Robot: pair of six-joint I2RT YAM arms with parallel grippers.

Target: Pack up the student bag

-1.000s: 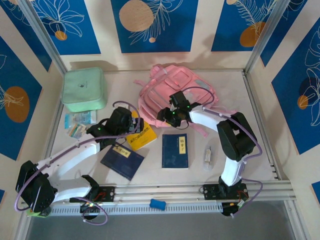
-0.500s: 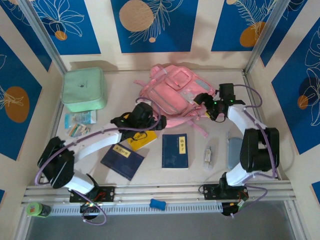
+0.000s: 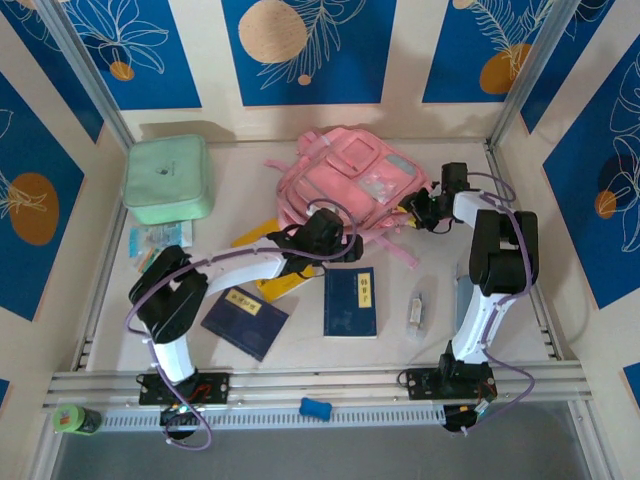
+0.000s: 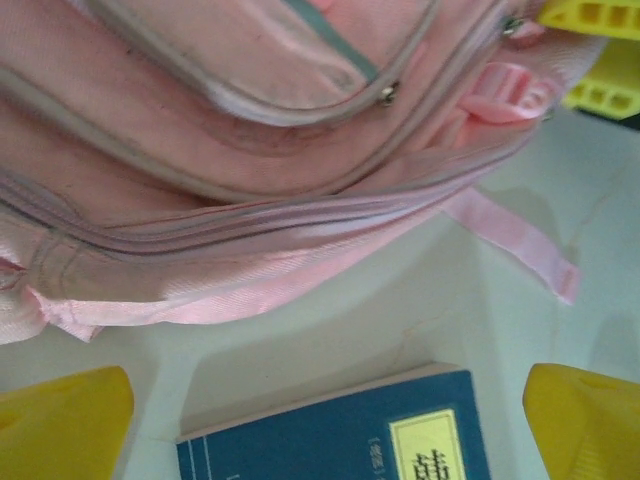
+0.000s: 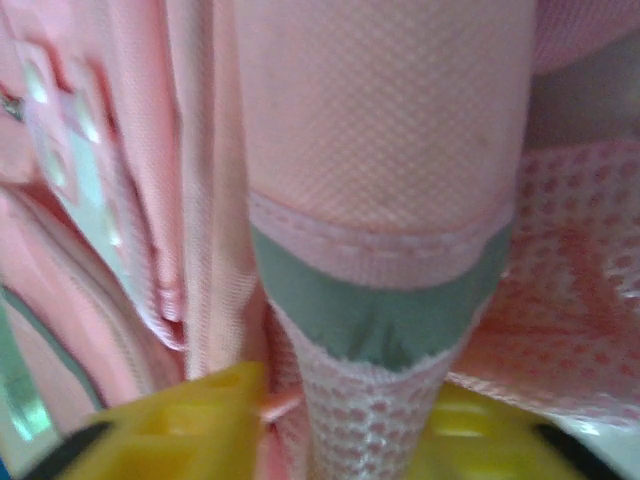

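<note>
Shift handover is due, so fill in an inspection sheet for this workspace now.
Surface: pale table, metal rail along the near edge.
Job's things: large pink fabric backpack lying at the back centre.
Clutter: mint green square zip case back left; blue book; dark blue notebook; yellow book partly under the left arm; small packets; small blue object on the rail.
Grippers: left end effector open, over the backpack's near edge and the blue book; right end effector closed on the backpack's pink padded strap.
Cables: purple cables run along both arms.
Surroundings: blue leaf-print wall panels.
</note>
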